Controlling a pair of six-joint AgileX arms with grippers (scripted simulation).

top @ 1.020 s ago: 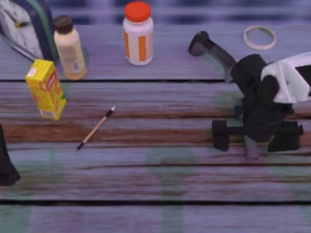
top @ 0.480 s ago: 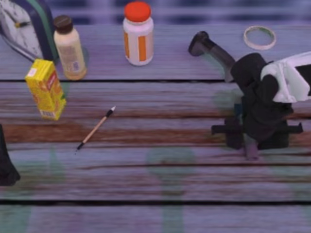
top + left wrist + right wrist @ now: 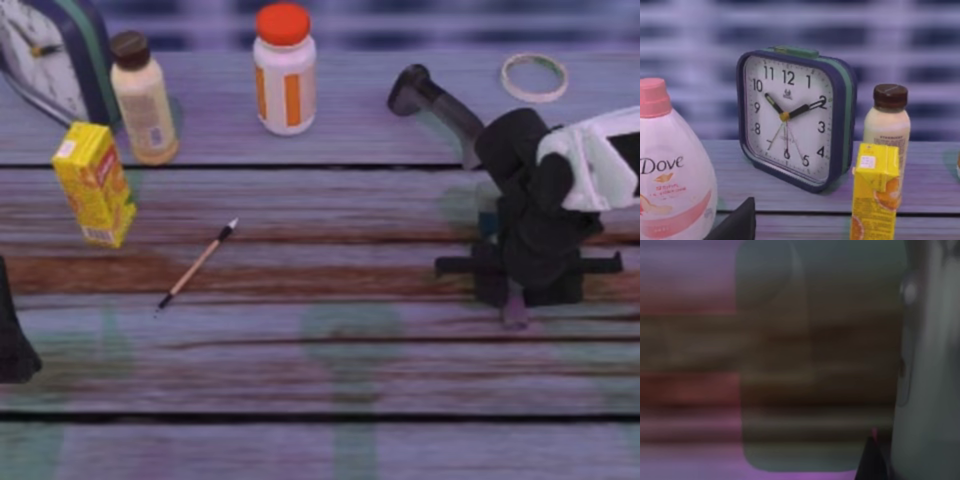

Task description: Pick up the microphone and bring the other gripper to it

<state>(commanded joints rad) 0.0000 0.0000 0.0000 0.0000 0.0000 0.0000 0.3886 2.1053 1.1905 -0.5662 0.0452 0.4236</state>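
Your right gripper [image 3: 515,275] sits low over the table's [image 3: 330,370] right side, its fingers drawn in against the microphone [image 3: 514,305], whose grey shaft shows as a short stub just below the black wrist; the head partly shows just left of the arm. The right wrist view shows that grey shaft [image 3: 925,365] close up against blurred wood planks.

Taking the microphone as landmark: the dark grey bent tool [image 3: 435,100] lies above it, its far end touching or passing under the arm, you cannot tell which. The tape ring [image 3: 534,77] lies farther above, to the right. The white bottle with orange cap [image 3: 284,68] stands well apart to the upper left. The brush [image 3: 197,264] lies well to the left at about the same depth. The yellow juice carton [image 3: 93,184], the cream bottle [image 3: 143,98] and the alarm clock [image 3: 50,55] cluster far to the left.

Your left gripper [image 3: 12,345] rests at the table's left edge, well apart from the microphone; whether its fingers are open cannot be told. Its wrist view shows a pink Dove bottle [image 3: 670,175] beside the clock.
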